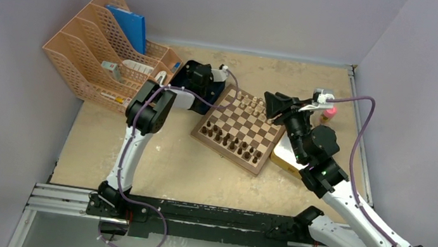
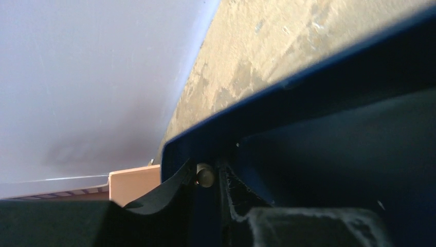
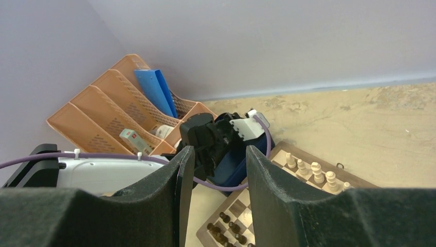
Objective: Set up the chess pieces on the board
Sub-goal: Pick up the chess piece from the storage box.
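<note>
- The chess pieces [image 1: 248, 102] are tiny turned wood: light, stiff and smooth. They look apt to roll or squirt out of a pinch. I judge the best hold to be low on the body, across its widest part.
- Most pale ones stand on the far rows of the board [image 1: 248, 126]. One beige piece [image 2: 205, 175] sits in the dark blue tray [image 2: 329, 92], just beside the board's far left corner.
- The left gripper [image 2: 206, 183] is drawn narrow, and its pads appear to pinch that beige piece.
- The right gripper [image 3: 218, 159] hovers near the board's far right corner, partly spread and holding nothing.
- No brand or writing is readable. A label in the orange organizer [image 1: 95, 50] is too small to make out.
</note>
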Robot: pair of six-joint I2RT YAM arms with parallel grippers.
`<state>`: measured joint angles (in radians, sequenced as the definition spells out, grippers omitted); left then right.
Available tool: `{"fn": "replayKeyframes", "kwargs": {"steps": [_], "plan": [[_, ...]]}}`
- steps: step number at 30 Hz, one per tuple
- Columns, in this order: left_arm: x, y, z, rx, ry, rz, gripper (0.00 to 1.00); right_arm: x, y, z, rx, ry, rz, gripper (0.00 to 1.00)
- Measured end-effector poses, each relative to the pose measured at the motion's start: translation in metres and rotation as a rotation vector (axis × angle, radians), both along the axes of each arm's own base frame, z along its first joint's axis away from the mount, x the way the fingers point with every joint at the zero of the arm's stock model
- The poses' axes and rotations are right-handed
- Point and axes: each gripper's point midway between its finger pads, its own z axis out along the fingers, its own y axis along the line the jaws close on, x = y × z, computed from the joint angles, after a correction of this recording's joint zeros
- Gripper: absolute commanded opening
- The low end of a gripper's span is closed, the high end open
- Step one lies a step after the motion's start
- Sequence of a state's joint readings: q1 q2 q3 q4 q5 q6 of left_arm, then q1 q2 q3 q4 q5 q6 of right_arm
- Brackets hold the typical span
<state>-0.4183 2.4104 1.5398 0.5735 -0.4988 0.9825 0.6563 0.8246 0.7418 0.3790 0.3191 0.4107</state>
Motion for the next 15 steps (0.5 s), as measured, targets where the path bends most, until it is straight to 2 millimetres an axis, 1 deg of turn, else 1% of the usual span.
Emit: {"fn": "replayKeyframes", "kwargs": {"steps": [5, 8, 11, 15], "plan": [[-0.012, 0.005, -0.016, 0.005, 0.039, 0.002, 0.07, 0.0, 0.001, 0.0, 0.0, 0.0, 0.006, 0.44], [-0.022, 0.007, -0.016, -0.006, 0.058, 0.006, 0.05, -0.001, 0.005, -0.002, -0.003, 0.004, 0.026, 0.44], [-0.027, 0.005, -0.004, -0.054, 0.059, 0.014, 0.05, 0.0, 0.011, -0.007, -0.011, 0.017, 0.049, 0.44], [-0.032, -0.001, 0.026, -0.176, 0.056, 0.024, 0.04, 0.002, 0.018, -0.014, -0.021, 0.035, 0.07, 0.44]]}}
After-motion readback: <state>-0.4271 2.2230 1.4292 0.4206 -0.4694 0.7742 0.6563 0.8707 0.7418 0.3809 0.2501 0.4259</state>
